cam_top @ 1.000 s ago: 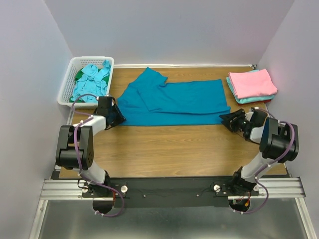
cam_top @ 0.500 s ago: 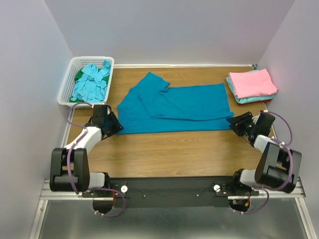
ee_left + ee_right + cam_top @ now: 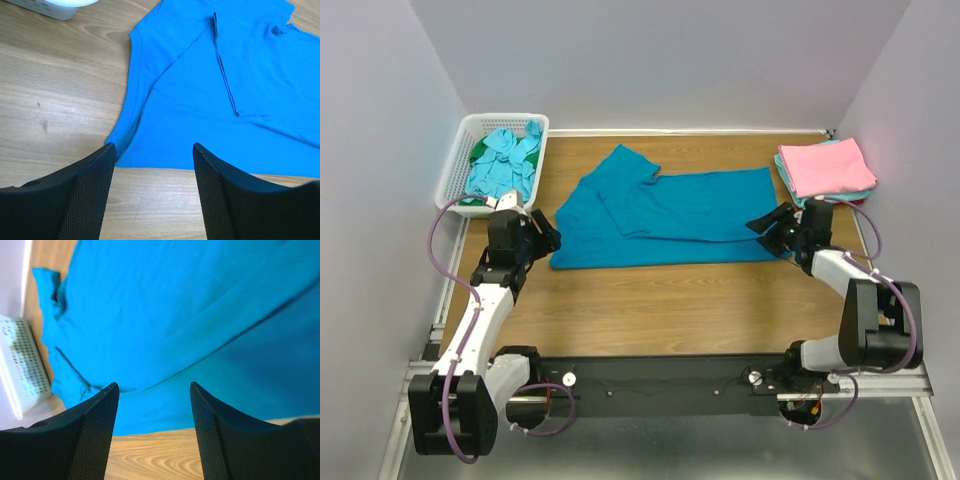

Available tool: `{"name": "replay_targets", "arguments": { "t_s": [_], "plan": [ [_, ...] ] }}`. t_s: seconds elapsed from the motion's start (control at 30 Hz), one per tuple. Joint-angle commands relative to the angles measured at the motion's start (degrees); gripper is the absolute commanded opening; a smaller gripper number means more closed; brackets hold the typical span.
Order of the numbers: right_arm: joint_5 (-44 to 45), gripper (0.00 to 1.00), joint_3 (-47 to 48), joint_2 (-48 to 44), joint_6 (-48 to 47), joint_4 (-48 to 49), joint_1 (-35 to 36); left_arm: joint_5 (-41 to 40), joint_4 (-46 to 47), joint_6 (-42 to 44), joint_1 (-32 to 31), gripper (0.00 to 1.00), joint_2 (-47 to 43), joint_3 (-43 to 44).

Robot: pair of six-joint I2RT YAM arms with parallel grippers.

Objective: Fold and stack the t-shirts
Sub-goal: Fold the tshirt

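The deep teal-blue t-shirt (image 3: 660, 215) lies flat on the wooden table, folded lengthwise, with a sleeve at the upper left. My left gripper (image 3: 550, 238) hovers open just off its left edge. In the left wrist view the left gripper (image 3: 153, 146) is empty, with the t-shirt's near left corner (image 3: 165, 145) ahead of its tips. My right gripper (image 3: 760, 222) stands open over the right hem. The right wrist view shows teal cloth (image 3: 165, 320) beyond the empty right gripper (image 3: 154, 385). A folded stack topped by a pink t-shirt (image 3: 825, 165) sits at the back right.
A white slotted basket (image 3: 455, 175) at the back left holds crumpled pale turquoise and green t-shirts (image 3: 505, 160). Its corner shows in the left wrist view (image 3: 50, 7) and the right wrist view (image 3: 22, 365). White walls close in the table on three sides.
Both grippers have opened and let go of the teal t-shirt's near edge. The left gripper lifted well above the table; the right gripper moved up over the right hem.
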Motion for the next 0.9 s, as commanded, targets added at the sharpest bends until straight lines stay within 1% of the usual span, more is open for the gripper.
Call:
{"name": "replay_targets", "arguments": {
  "t_s": [0.0, 0.13, 0.3, 0.7, 0.87],
  "plan": [
    [8.27, 0.66, 3.77, 3.94, 3.90, -1.10, 4.93, -1.26, 3.20, 2.15, 0.34, 0.72, -0.71, -1.32],
    [13.89, 0.68, 3.95, 7.45, 8.55, -0.57, 7.49, -0.56, 4.87, 2.15, 0.34, 0.72, 0.52, -1.68],
    [14.69, 0.68, 3.60, 10.80, 12.16, 0.92, 8.19, -0.29, 5.40, 2.24, 0.34, 0.72, 2.10, -1.50],
    [15.40, 0.66, 4.38, 12.12, 12.96, 2.51, 8.37, -0.03, 5.84, 2.41, 0.34, 0.72, 2.46, -1.50],
    [15.22, 0.65, 4.56, 9.93, 12.44, 2.33, 8.37, 0.06, 5.84, 2.33, 0.34, 0.72, 2.46, -1.50]
  ]
}}
